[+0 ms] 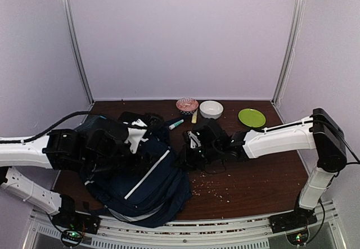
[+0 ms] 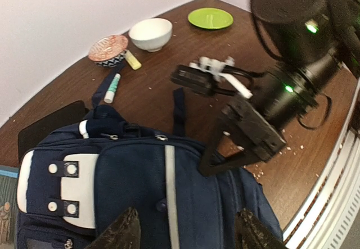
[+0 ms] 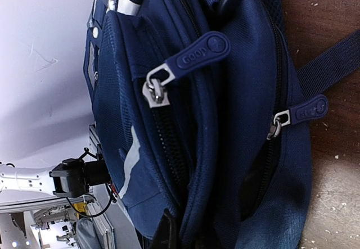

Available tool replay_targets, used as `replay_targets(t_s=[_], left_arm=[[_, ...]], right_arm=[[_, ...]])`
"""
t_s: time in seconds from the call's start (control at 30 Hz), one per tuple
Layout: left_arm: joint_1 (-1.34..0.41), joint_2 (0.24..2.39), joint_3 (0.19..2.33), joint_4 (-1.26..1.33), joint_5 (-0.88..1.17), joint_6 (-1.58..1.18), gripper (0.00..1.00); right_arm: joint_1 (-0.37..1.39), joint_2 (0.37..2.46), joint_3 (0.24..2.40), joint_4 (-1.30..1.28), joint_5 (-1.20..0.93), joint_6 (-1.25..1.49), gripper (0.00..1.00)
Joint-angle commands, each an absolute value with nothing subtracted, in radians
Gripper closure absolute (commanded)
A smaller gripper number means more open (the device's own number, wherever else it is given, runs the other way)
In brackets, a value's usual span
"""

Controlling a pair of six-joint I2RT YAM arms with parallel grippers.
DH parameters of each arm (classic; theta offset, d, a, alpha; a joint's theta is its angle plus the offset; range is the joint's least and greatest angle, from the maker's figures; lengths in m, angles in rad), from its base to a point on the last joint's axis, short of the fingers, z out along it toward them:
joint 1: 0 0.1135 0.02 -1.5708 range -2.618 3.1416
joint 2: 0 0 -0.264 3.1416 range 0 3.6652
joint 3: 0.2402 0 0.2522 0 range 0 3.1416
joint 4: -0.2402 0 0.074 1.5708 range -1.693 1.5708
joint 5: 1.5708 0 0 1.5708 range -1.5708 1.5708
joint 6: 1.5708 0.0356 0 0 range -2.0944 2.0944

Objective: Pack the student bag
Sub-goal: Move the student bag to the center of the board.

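The student bag lies on the table's left half, navy with a white stripe and a white patch. My left gripper hovers open just above its front panel, with only fabric below it. My right gripper reaches in from the right and is shut on a fold of the bag's upper side edge. In the right wrist view the bag fills the frame, with two zipper pulls showing and the compartments partly open. In the top view the right gripper sits at the bag's right edge.
At the back stand a patterned bowl, a white bowl and a green plate. A teal-and-white marker and a yellow stick lie near them. Crumbs dot the table. A flat black item lies behind the bag.
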State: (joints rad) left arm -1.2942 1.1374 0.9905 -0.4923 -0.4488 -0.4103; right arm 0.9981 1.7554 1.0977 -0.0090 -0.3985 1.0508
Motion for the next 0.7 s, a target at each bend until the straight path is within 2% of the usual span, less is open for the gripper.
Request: replay_targets(t_s=[0.0, 0.17, 0.47, 0.67], left_arm=[[-1.165, 1.105, 1.063, -0.534, -0.469, -0.454, 0.02], [-0.904, 1.123, 1.103, -0.656, -0.5, -0.651, 0.02], [-0.295, 1.044, 0.966, -0.603, -0.249, -0.856, 0.02], [-0.021, 1.131, 0.868, -0.551, -0.099, -0.961, 0.02]], right_arm=[[1.001, 1.658, 1.056, -0.063, -0.3, 0.994, 1.0], [0.986, 1.568, 0.953, -0.088, -0.22, 0.977, 1.0], [0.979, 1.424, 0.791, -0.136, -0.222, 0.879, 1.0], [0.979, 1.384, 0.773, -0.145, -0.212, 0.83, 1.0]])
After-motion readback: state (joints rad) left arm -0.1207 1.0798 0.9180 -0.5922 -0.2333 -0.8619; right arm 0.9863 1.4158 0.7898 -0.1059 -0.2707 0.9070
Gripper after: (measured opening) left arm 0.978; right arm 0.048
